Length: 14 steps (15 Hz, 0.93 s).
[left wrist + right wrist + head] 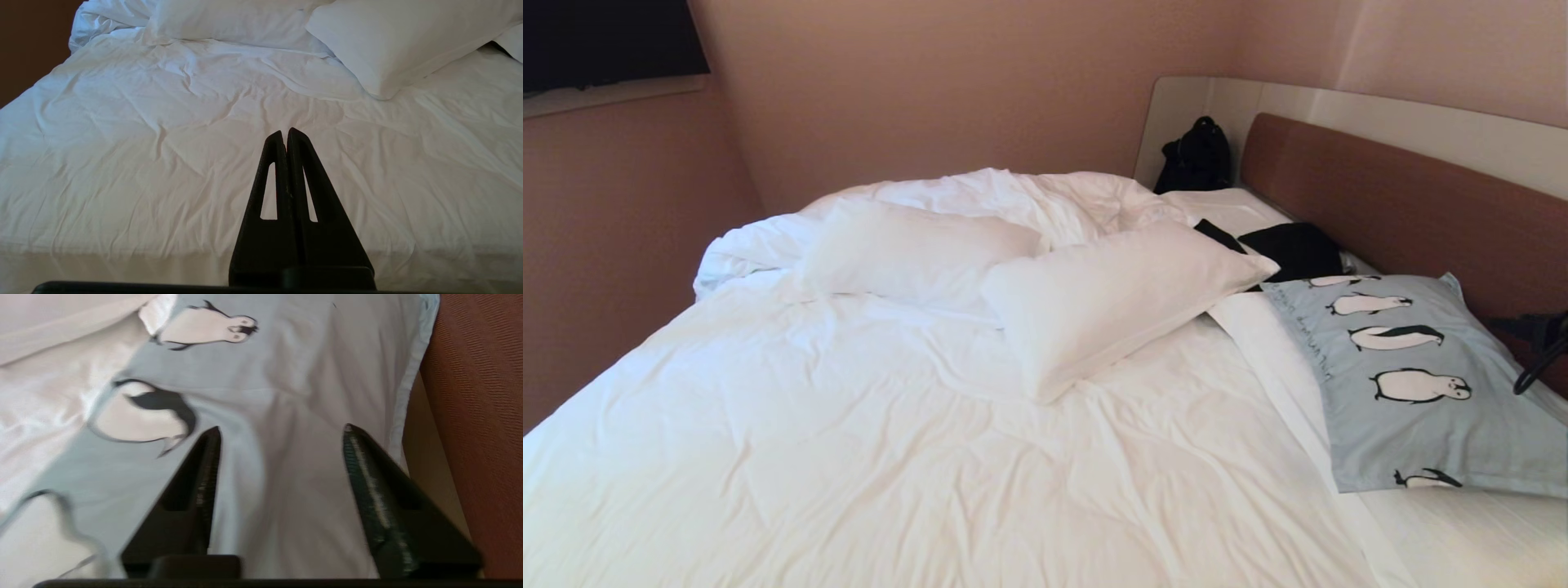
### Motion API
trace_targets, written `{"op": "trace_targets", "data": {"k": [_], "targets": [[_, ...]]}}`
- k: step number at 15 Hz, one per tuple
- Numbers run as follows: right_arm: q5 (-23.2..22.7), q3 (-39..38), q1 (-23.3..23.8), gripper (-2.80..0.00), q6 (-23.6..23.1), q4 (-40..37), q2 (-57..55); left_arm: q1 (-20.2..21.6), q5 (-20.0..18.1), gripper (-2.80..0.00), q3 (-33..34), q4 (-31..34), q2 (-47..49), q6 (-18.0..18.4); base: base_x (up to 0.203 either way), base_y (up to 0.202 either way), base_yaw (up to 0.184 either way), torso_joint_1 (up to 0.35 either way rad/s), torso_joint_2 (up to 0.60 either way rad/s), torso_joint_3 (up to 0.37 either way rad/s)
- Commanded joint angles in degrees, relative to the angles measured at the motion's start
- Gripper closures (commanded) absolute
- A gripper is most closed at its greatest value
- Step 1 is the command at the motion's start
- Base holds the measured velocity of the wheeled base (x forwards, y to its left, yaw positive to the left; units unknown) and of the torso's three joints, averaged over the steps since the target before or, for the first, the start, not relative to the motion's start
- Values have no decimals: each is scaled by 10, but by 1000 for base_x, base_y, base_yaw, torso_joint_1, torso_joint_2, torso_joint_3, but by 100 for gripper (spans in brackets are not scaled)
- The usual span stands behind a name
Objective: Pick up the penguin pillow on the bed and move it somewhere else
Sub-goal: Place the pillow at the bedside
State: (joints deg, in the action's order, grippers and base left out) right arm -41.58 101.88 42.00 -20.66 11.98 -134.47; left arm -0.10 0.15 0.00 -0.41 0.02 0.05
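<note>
1. Currently lying at the right edge of the bed (849, 425), against the brown headboard (1405, 204): the penguin pillow (1421, 392), long axis running near to far along that headboard.
2. Hovering just above the pillow's headboard-side half with jaws standing wide and gripping nothing: the right gripper (282, 435), fabric showing between its fingers (204, 486).
3. Sitting much nearer the pillow than the other arm, so judged the working tool.
4. Resting pinched together and empty over the duvet (163, 163), well left of the pillow: the left gripper (285, 132).
5. Crowding the pillow's far-left corner: a white pillow (1111, 302) and dark clothing (1294, 249); the headboard tight on the right, likely limiting jaw room there.
</note>
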Motion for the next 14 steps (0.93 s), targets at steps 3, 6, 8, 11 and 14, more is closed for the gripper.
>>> {"op": "trace_targets", "data": {"k": [3,6,8,11,14], "targets": [[-5,-127,4,-280,3,0,148,0,0,0,0,0,0,0,0,0,0,0,0,0],[-5,-237,5,0,11,-2,221,0,0,0,0,0,0,0,0,0,0,0,0,0],[-5,-295,16,0,59,-3,253,0,0,0,0,0,0,0,0,0,0,0,0,0],[-1,-350,44,0,204,-3,280,0,0,0,0,0,0,0,0,0,0,0,0,0],[16,-397,61,0,225,-3,279,0,0,0,0,0,0,0,0,0,0,0,0,0]]}}
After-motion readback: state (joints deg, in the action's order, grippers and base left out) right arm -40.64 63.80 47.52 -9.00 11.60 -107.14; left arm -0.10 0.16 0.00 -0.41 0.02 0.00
